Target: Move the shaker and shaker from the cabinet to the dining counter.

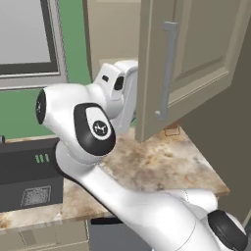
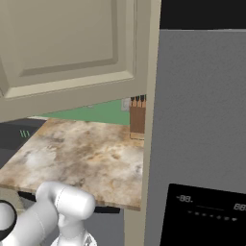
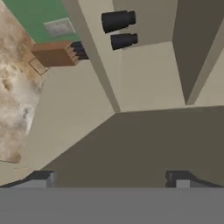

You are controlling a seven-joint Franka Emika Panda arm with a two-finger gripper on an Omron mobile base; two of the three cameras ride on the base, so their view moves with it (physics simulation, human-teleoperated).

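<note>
We held our gripper (image 3: 111,178) wide and empty; both shakers (image 3: 118,20) (image 3: 124,40) sat side by side on the cabinet (image 3: 144,74) shelf at twelve o'clock, well apart from it.

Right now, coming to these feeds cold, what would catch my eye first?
Probably the beige wall cabinet's panelled door swung open over the brown-and-beige marbled worktop, with the white arm reaching up behind it. In the hand view, two small black bottle-shaped shakers sit side by side on the cabinet's plain beige shelf, ahead of the open pincer.
</note>
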